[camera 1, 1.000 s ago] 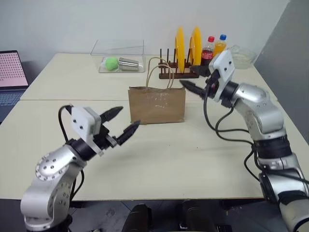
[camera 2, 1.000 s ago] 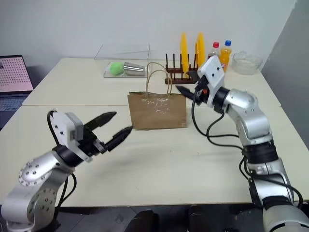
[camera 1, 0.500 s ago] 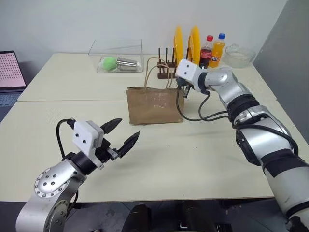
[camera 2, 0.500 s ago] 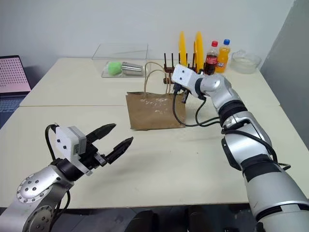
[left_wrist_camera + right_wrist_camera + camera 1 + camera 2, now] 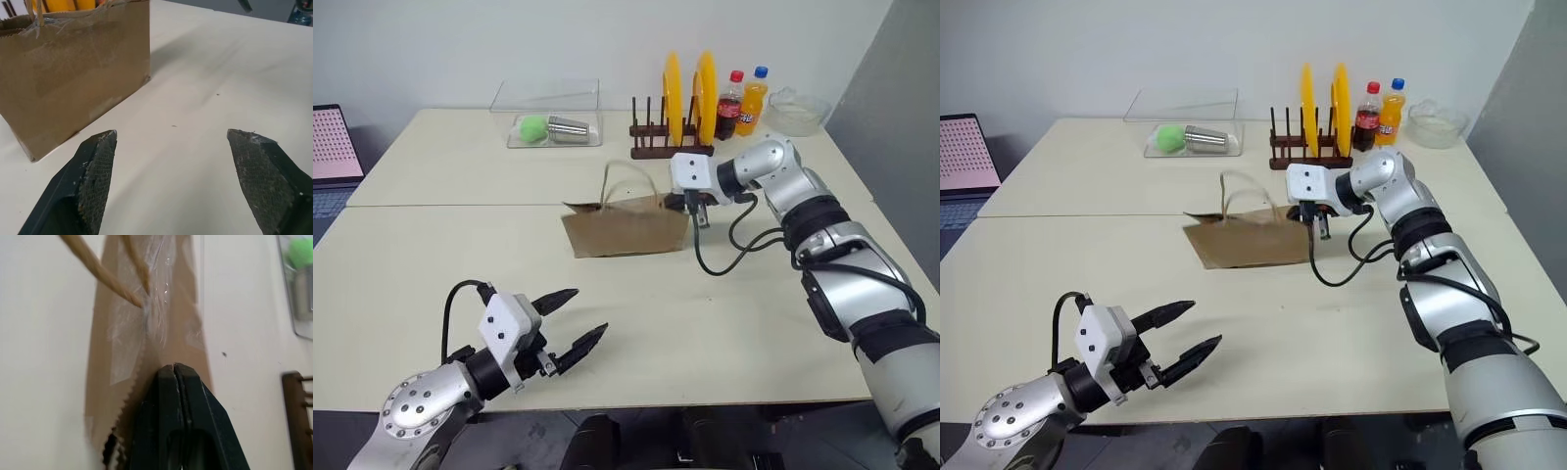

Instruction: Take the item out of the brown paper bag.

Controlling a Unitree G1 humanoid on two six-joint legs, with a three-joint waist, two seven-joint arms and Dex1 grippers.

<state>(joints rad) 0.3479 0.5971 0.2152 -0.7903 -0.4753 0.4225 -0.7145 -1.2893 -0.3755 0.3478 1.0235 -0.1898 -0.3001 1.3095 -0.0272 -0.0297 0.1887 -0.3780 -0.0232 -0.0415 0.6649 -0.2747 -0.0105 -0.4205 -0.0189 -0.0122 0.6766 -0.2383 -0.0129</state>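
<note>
Brown paper bag (image 5: 625,231) mid-table (image 5: 734,313), leaning back, loop handles up. Right hand (image 5: 694,211) at the bag's right top corner, fingers pressed together; whether they pinch the paper edge, can't tell. Left hand (image 5: 570,322) low over the table's near edge, fingers spread wide, holding nothing, well apart from the bag. Plate rack (image 5: 670,149) with yellow plates behind.

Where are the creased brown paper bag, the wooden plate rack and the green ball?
creased brown paper bag (image 5: 626,235): left eye view, front face.
wooden plate rack (image 5: 651,152): left eye view, base.
green ball (image 5: 1170,138): right eye view, middle.
</note>
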